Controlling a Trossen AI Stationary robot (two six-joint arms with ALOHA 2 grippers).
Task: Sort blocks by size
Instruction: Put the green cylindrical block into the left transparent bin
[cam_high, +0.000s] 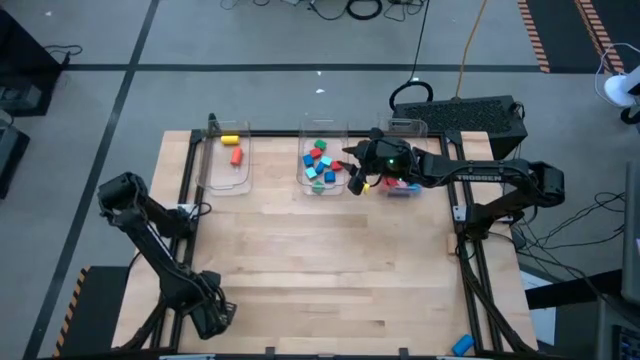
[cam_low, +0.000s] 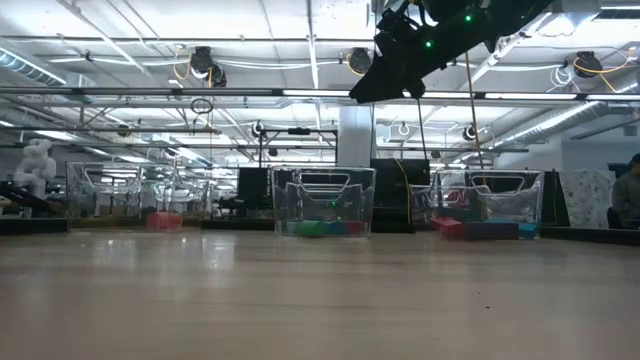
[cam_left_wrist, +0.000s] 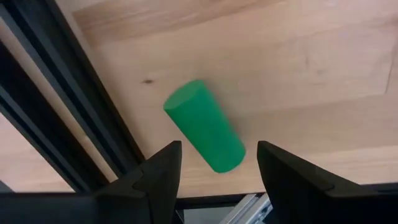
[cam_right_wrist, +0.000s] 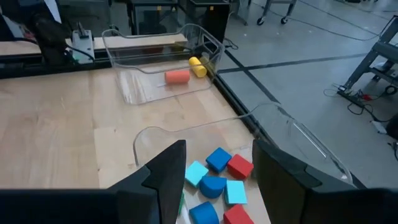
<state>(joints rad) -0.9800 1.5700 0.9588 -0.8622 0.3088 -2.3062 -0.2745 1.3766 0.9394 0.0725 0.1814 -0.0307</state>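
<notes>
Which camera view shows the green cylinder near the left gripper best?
The left wrist view: the green cylinder lies on its side on the table, just beyond the open left gripper, nothing touching it. The high, low and right wrist views do not show it.

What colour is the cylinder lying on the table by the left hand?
Green; the cylinder shows best in the left wrist view.

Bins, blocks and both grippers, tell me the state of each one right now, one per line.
Left bin: upright, holds a yellow cylinder and a red cylinder.
Middle bin: upright, holds mixed red, blue and green blocks.
Right bin: upright, partly hidden by the arm.
Green cylinder: lying on its side on the table, not gripped.
Left gripper: open, empty.
Right gripper: open, empty, above the middle bin.
</notes>
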